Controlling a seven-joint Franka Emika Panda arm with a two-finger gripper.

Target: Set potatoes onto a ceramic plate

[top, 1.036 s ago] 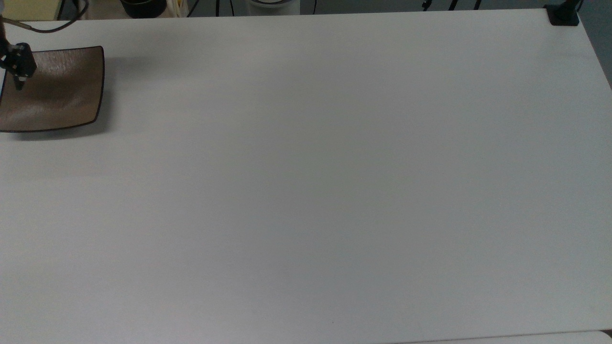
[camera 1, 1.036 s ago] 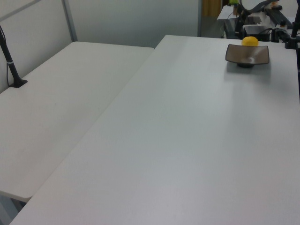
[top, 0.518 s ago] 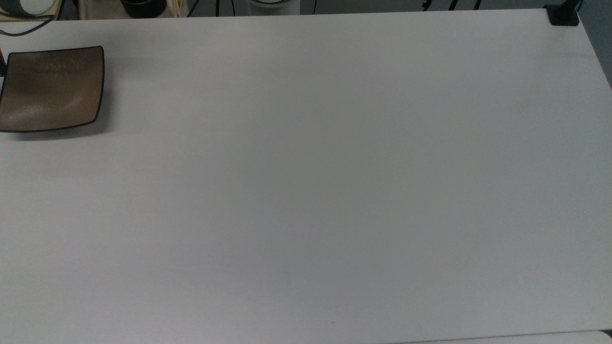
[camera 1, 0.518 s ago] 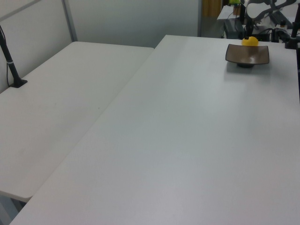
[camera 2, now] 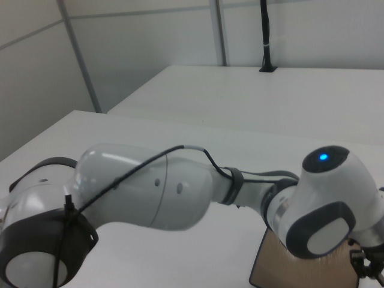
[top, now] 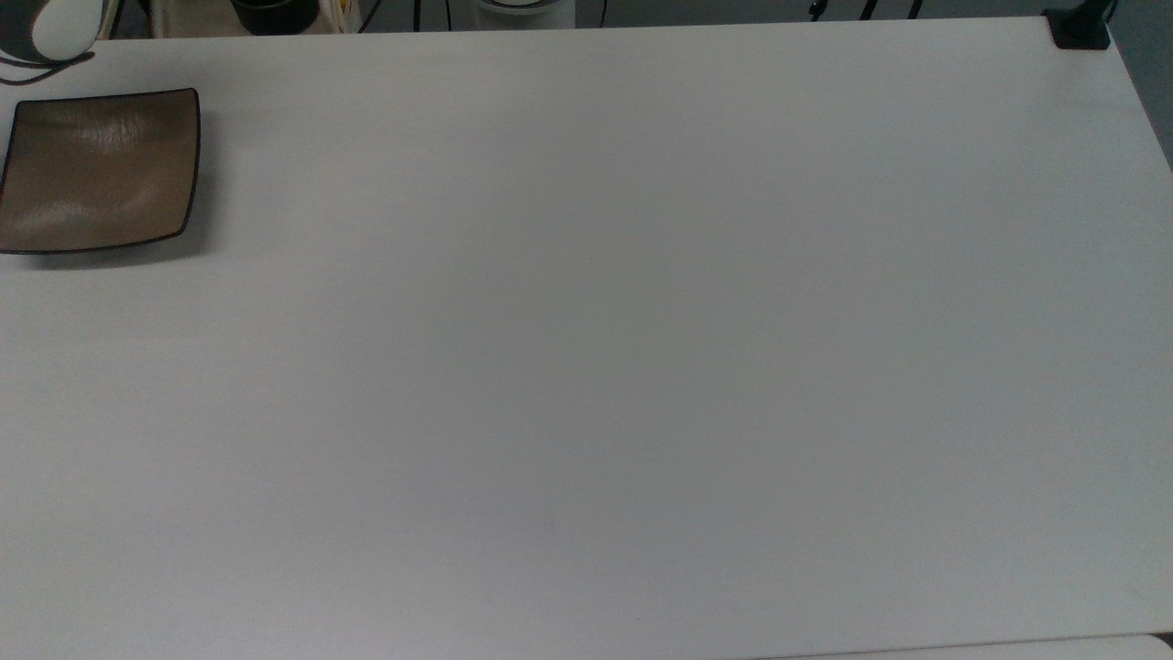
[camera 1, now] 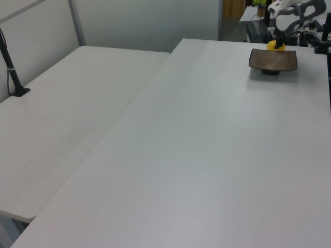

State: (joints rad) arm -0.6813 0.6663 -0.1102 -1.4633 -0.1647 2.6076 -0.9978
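A: Edges first. White table [top: 641,348] has loads of bare surface. In the top view its far edge runs along the top of frame, the near edge is just visible along the bottom right, and a black clamp base [top: 1079,27] sits at the top view's right far corner.

B: Second white table [camera 1: 67,119] butts against it on the left view's left, with a black post [camera 1: 11,70] standing on it near the wall.

A: Plate?

B: Ceramic plate [top: 99,170] is square, glossy brown, dark rim, at the top view's far left, close to the far edge and touching the frame's left border. Its surface is bare in the top view. In the left view the plate [camera 1: 273,59] sits far back on the left view's right, on a dark foot.

A: Potato?

B: Potato [camera 1: 274,46] is a bright yellow bit just behind the plate's far rim in the left view, partly covered by the robot arm [camera 1: 292,10]. Can't tell if it's touching the plate or raised above it.

A: Gripper?

B: A dark part of the gripper [camera 2: 369,267] shows at the right view's lower right, beside the plate's edge [camera 2: 270,270]. Fingers aren't clear, so I can't tell whether it's open, closed or holding anything. The white arm [camera 2: 150,198] crosses most of the right view.
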